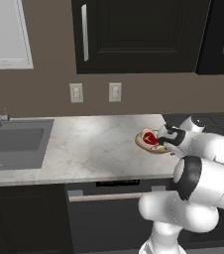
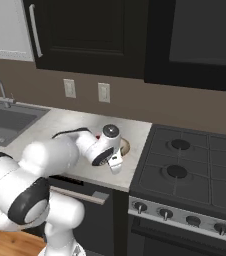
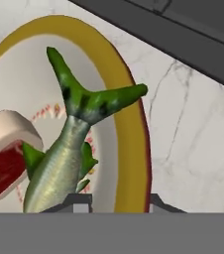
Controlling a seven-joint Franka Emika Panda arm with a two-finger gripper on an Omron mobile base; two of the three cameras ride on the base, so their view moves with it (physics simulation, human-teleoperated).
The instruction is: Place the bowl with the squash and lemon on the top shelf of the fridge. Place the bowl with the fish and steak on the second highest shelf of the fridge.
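Marble tabletop [image 1: 94, 149] runs from the sink [image 1: 15, 141] to the stove [image 2: 195, 160]; dark cabinets above. Dish [image 3: 129, 124] sits on the tabletop just beside the stove, at the end far from the sink. Steak [image 1: 150, 138] and fish [image 3: 67, 154] lie in it, fish tail toward the rim.

Gripper [image 3: 116, 202] is down at the dish edge, fingers [image 3: 79, 202] narrow and straddling the tan rim, one inside, one outside; I judge them closed on it, though actual contact is cut off at the bottom of the hand view.

Step in hand: grasping the meat dish. Next move calls for a level lift so nothing slides, then carrying it to the fridge's second shelf.

Hard to see: the arm's wrist covers most of the dish from the base cameras.
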